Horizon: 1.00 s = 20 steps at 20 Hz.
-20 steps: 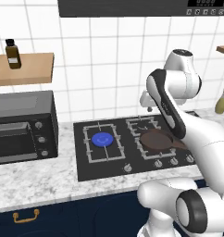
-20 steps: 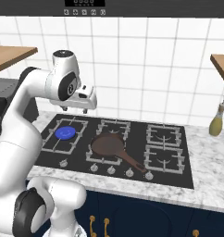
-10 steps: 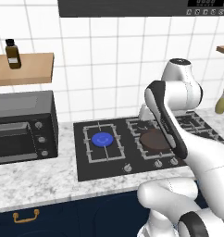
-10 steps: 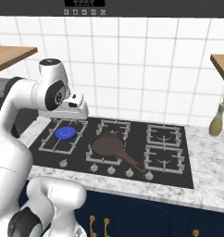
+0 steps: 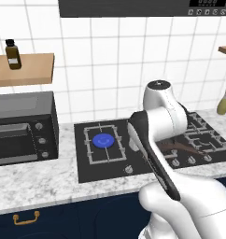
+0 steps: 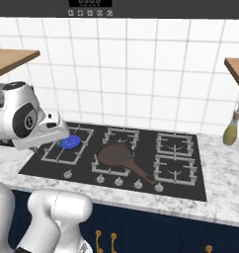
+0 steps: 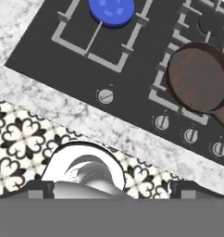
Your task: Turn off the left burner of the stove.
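Observation:
The left burner (image 5: pixel 104 140) (image 6: pixel 70 142) shows a bright blue disc inside its square grate; in the hand view this burner (image 7: pixel 111 10) lies at the top. The stove (image 5: pixel 101 169) (image 6: pixel 146 147) (image 7: pixel 132 85) is a wide black cooktop with a row of silver knobs along its front. The leftmost knob (image 7: pixel 105 96) (image 5: pixel 129 169) (image 6: pixel 68 173) sits just below the lit burner. My gripper (image 7: pixel 111 189) hangs above the stove's front left edge, looking down, apart from the knob. Its dark fingertips (image 7: pixel 40 187) stand wide apart at the bottom corners, open and holding nothing.
A brown pan (image 6: pixel 114 154) (image 7: pixel 197 76) rests on the middle front burner, its handle toward the knobs. A dark countertop oven (image 5: pixel 21 128) stands left of the stove. An oil bottle (image 6: pixel 232 128) stands on the counter at the right. Patterned floor (image 7: pixel 16 134) lies beyond the marble counter edge.
The arm has swung left and lowered, bringing the hand from the stove's middle to above the front left corner. The burner stays blue.

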Available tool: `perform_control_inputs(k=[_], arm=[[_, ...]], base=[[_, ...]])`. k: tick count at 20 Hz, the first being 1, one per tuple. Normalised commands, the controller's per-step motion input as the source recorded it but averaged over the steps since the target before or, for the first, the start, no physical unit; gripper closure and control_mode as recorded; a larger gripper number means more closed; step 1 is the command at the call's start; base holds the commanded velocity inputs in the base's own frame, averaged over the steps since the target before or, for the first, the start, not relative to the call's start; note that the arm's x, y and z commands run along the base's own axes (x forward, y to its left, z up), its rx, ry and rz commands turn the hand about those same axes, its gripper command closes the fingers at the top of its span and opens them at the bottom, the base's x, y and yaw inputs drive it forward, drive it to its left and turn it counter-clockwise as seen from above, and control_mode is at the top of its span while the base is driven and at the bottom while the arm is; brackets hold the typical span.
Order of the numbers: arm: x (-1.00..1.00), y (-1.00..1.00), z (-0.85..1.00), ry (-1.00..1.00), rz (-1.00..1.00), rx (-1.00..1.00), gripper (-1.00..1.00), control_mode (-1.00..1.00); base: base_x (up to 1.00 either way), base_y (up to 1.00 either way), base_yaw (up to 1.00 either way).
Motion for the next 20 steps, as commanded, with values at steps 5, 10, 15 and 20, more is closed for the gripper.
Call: perform_control_inputs(k=[5,10,15,20], arm=[[-0.03,0.1,-0.26,0.06,0.82,-0.17,-1.0,-1.0],[0.09,0.05,-0.3,0.09,0.71,-0.1,-1.0,-1.0],[0.41,0.0,-0.4,0.17,0.73,0.01,-1.0,-1.0],[0.59,0.0,-0.31,0.14,0.5,0.09,-1.0,-1.0]], base=[[0.0,0.0,0.0],[0.0,0.0,0.0],[0.0,0.0,0.0],[0.0,0.0,0.0]])
